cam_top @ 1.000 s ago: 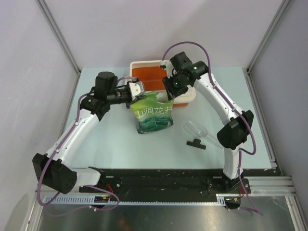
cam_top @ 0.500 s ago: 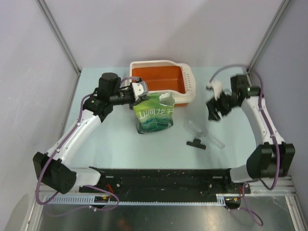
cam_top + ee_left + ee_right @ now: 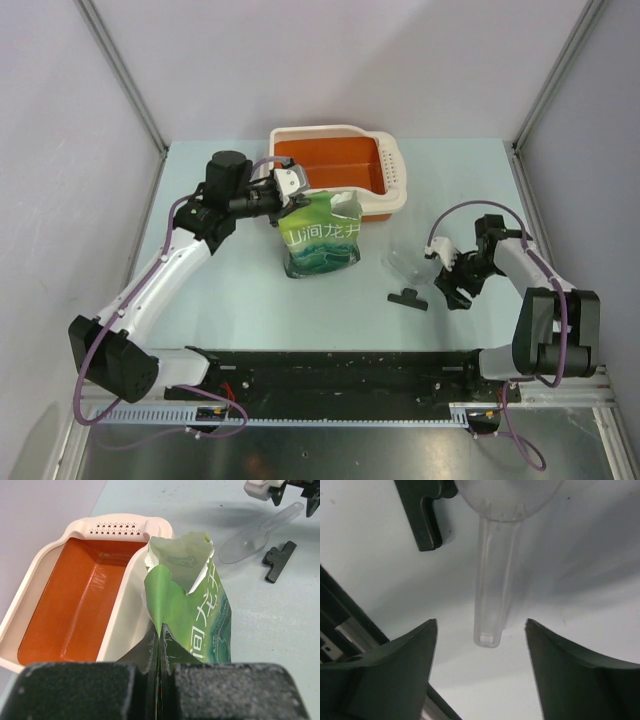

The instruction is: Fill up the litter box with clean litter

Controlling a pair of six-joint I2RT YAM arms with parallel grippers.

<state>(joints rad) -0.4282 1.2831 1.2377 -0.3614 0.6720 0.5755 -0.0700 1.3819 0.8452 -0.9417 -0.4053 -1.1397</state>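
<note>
Between the wide-spread fingers (image 3: 395, 670) of my right end effector (image 3: 480, 627) lies the clear scoop (image 3: 492, 580) on the bench (image 3: 580, 570); my left end effector (image 3: 159, 645) pinches the green pouch (image 3: 195, 605) beside the litter box (image 3: 120, 528).

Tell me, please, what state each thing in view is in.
litter box: empty, orange floor bare.
green pouch: upright beside the litter box, top torn open, edge pinched by the left pincer.
left pincer: shut on the green pouch.
clear scoop: lying on the table, empty.
right pincer: open, fingers either side of the clear scoop's handle, not touching.
black clip: lying loose beside the clear scoop.
</note>
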